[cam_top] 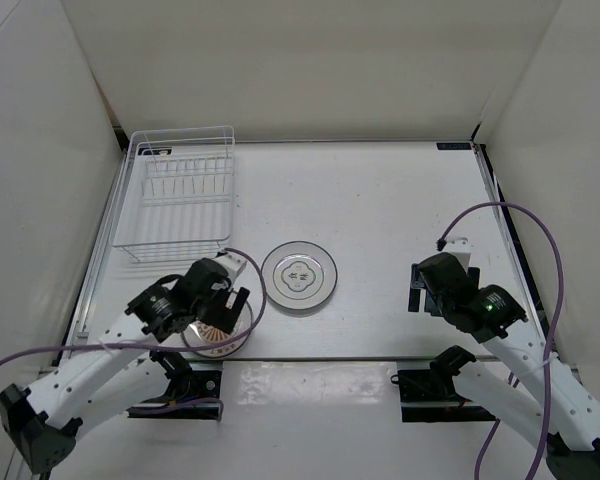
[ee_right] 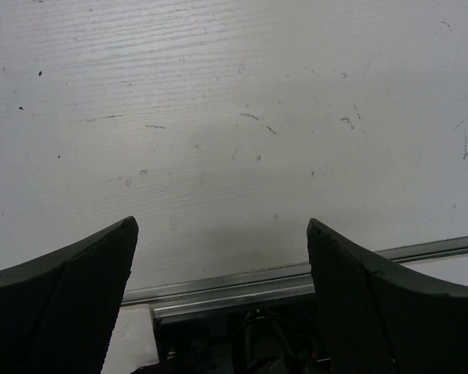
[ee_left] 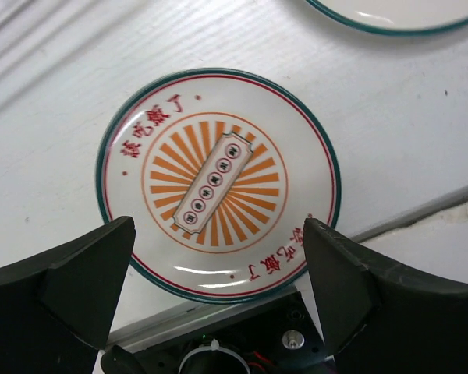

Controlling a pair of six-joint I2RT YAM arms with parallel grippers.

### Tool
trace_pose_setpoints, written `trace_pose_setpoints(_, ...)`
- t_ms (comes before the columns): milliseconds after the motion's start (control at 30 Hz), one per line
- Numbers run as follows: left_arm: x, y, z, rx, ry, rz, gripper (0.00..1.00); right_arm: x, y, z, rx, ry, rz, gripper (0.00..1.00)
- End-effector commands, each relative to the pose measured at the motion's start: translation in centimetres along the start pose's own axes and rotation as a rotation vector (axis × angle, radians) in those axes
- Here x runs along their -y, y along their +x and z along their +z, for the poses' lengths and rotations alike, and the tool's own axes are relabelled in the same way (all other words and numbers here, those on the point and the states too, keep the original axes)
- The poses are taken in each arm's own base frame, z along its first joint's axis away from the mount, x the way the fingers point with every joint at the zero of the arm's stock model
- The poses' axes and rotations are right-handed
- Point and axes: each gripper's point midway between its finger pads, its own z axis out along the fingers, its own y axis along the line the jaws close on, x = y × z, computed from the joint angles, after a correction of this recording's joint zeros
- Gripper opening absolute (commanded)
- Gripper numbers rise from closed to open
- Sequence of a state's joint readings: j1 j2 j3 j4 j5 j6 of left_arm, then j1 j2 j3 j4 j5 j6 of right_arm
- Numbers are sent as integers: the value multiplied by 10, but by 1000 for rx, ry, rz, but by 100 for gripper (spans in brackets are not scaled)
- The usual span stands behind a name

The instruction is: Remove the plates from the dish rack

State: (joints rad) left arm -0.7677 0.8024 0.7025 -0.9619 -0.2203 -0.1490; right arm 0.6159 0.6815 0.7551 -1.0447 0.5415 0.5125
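The plate with the orange sunburst centre lies flat on the table near its front edge. My left gripper hovers just above it, open, with nothing between its fingers; from above, this gripper covers part of that plate. A second plate, white-grey with a dark centre motif, lies flat to its right, and only its rim shows in the left wrist view. The white wire dish rack stands at the back left, and I see no plate in it. My right gripper is open over bare table.
White walls close in the table on the left, back and right. A metal rail runs along the front edge by the arm bases. Purple cables loop off both arms.
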Motion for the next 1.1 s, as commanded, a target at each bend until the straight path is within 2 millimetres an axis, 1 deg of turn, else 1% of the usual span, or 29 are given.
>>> trace_pose_setpoints(0, -14, -5, -4, 104, -30, -65, 100, -5, -8, -2, 35, -26, 6, 90)
trace_pose_setpoints(67, -27, -5, -6, 144, -70, -123, 100, -3, -7, -1, 32, -19, 6, 90)
trace_pose_setpoints(100, -33, -1, -1, 151, -102, -140, 100, -4, -8, -2, 34, -22, 9, 90)
trace_pose_setpoints(133, -36, -5, -5, 201, -107, -158, 100, -3, -9, -2, 39, -21, 10, 90)
trace_pose_setpoints(167, -36, -9, -5, 229, -108, -158, 100, -4, -8, -2, 36, -21, 7, 90)
trace_pose_setpoints(233, -46, -7, -5, 248, -160, -176, 100, -4, -9, -2, 40, -23, 11, 90)
trace_pose_setpoints(300, -54, -3, -7, 230, -213, -204, 100, -5, -9, -2, 41, -31, 15, 90)
trace_pose_setpoints(367, -57, -1, -7, 221, -232, -215, 100, -5, -7, -1, 35, -30, 9, 90)
trace_pose_setpoints(467, -68, -3, -11, 244, -285, -250, 100, -6, -9, -2, 39, -33, 11, 90)
trace_pose_setpoints(533, -76, 2, -10, 242, -318, -281, 100, -5, -8, -1, 34, -30, 8, 90)
trace_pose_setpoints(600, -72, -2, -7, 270, -278, -295, 100, -7, -8, -2, 33, -36, 9, 90)
trace_pose_setpoints(633, -76, -2, -5, 266, -285, -319, 100, -6, -8, -3, 37, -37, 9, 90)
trace_pose_setpoints(667, -73, -8, -2, 270, -255, -333, 100, -7, -10, -4, 38, -44, 10, 90)
trace_pose_setpoints(700, -79, -11, -3, 268, -257, -382, 100, -7, -9, -4, 35, -47, 7, 90)
trace_pose_setpoints(733, -81, -10, 1, 231, -259, -404, 100, -9, -11, -5, 42, -59, 7, 90)
trace_pose_setpoints(767, -83, -15, -2, 228, -258, -448, 100, -10, -11, -5, 42, -65, 9, 90)
trace_pose_setpoints(800, -88, -15, 2, 160, -277, -480, 100, -12, -12, -6, 41, -73, 3, 90)
trace_pose_setpoints(867, -93, -11, 2, 90, -306, -574, 100, -15, -15, -8, 40, -90, 3, 90)
trace_pose_setpoints(900, -96, -12, -1, 95, -316, -594, 100, -16, -15, -8, 40, -94, 4, 90)
trace_pose_setpoints(933, -97, -13, -1, 106, -321, -604, 100, -16, -13, -8, 24, -90, -1, 90)
trace_pose_setpoints(967, -100, -20, 3, 155, -324, -606, 100, -17, -13, -9, 18, -93, 3, 90)
trace_pose_setpoints(1000, -102, -19, 4, 190, -334, -615, 100, -18, -14, -10, 14, -99, 3, 90)
trace_pose_setpoints(1033, -103, -22, 0, 236, -333, -610, 100, -19, -14, -10, 8, -102, 3, 90)
trace_pose_setpoints(1067, -107, -36, -1, 341, -329, -607, 100, -20, -13, -10, -2, -105, -6, 90)
